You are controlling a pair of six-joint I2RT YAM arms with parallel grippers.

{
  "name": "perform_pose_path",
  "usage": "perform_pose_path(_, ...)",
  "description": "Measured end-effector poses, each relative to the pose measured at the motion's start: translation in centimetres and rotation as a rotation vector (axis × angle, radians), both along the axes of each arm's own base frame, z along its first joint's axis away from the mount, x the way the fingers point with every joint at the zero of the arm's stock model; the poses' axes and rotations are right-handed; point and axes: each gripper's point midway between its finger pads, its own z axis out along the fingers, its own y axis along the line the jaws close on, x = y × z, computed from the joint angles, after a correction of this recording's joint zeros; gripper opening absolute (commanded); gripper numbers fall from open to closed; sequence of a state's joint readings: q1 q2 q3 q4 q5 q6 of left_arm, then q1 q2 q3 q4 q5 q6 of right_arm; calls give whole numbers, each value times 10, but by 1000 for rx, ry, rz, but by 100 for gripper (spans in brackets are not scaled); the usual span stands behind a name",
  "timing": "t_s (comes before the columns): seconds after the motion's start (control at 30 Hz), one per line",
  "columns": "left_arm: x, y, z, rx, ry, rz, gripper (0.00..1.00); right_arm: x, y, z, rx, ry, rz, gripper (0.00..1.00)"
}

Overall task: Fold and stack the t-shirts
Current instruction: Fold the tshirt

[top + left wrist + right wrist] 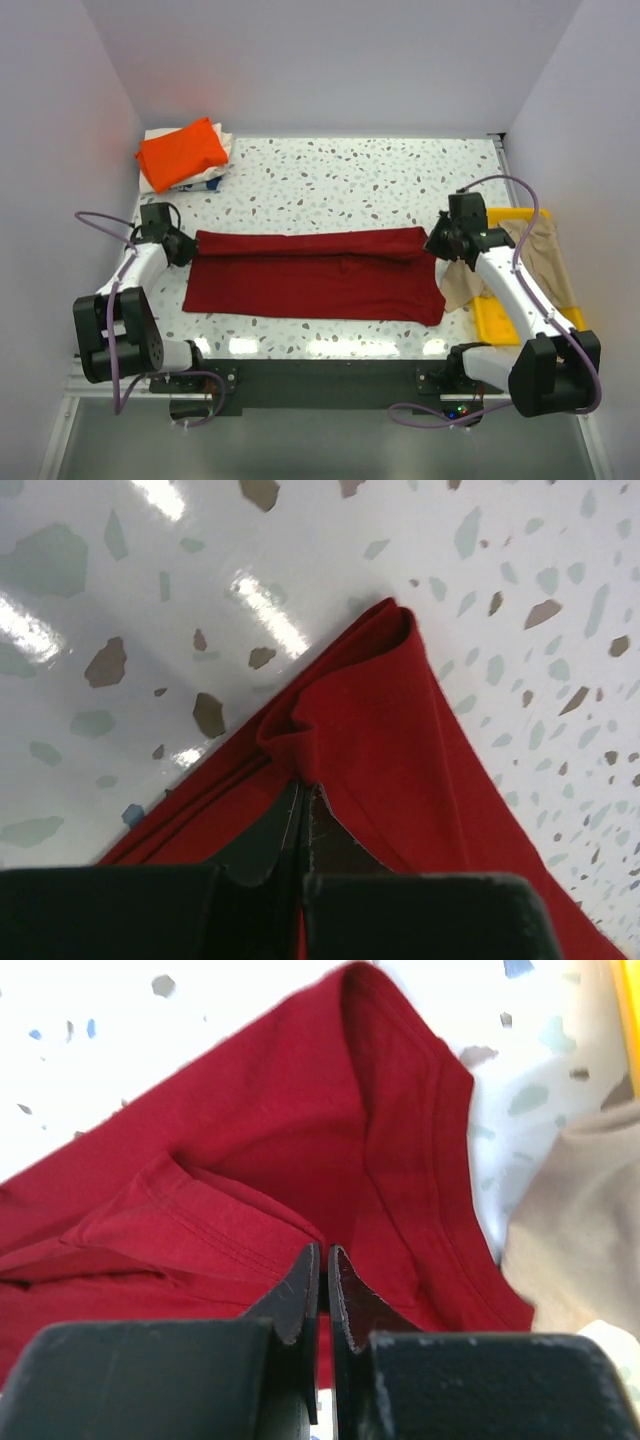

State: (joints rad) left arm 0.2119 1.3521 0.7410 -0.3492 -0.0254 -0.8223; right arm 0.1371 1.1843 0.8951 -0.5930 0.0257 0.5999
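Speckled white desk: dark red cloth t-shirt stretched across centre of top view, lengthwise fold in hand. Left tool closed, pinching left end; right tool closed on right end. Next, likely: both ends let go. Layer count inside each pinch hidden behind fingers.

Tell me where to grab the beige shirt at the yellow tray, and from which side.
Grip the bunched part of the beige shirt that spills over the left rim of the yellow tray onto the table. Come from above on the table side: there the cloth lies crumpled and clear of the tray wall, so fingers can probably pinch a fold.
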Motion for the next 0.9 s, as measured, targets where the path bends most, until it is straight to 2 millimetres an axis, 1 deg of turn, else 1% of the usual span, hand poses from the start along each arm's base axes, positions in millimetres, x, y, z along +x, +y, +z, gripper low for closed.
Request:
perform_pose_path(0.03,-4,-1,-5,-6,11,-1,0,-5,0,-5,1,12,2,1)
perform_pose_path(0.07,-9,-1,-10,-11,23,-1,0,-9,0,-10,1,24,3,5)
perform_pose_path(0.1,-14,-3,-14,-21,33,-3,6,-14,0,-17,5,37,6,9)
perform_pose_path(0.13,-17,-4,-18,-27,43,-3,14,-21,0,-26,8,55,9,17)
perform_pose_path(0.17,-22,-5,-23,-35,53,-7,31,-28,0,-34,9,76,11,23)
perform_pose_path(0.2,-26,-7,-26,-41,57,-15,38,-35,1,-42,13,98,14,27)
perform_pose_path(0.23,-29,-9,-29,-50,62,-17,42,-41,2,-48,23,116,20,34)
perform_pose_path(0.27,-32,-11,-31,-57,62,-19,48,-44,3,-51,25,128,25,36)
perform_pose_path(0.3,-34,-12,-31,-62,59,-24,51,-46,4,-53,33,135,31,38)
perform_pose_path(0.37,-35,-14,-30,-69,51,-31,54,-44,7,-50,44,118,44,43)
perform_pose_path(0.43,-33,-14,-26,-70,34,-38,54,-41,8,-45,47,101,55,47)
perform_pose_path(0.57,-29,-14,-16,-67,-3,-49,53,-30,14,-34,56,57,84,48)
perform_pose_path(0.63,-26,-13,-9,-61,-24,-56,52,-19,21,-29,56,41,104,48)
perform_pose_path(0.73,-20,-12,0,-47,-48,-71,52,0,40,-27,38,36,157,47)
perform_pose_path(0.83,-15,-11,7,-32,-65,-90,52,23,71,-32,18,35,233,47)
perform_pose_path(0.9,-11,-11,12,-21,-75,-106,52,37,87,-39,3,36,268,47)
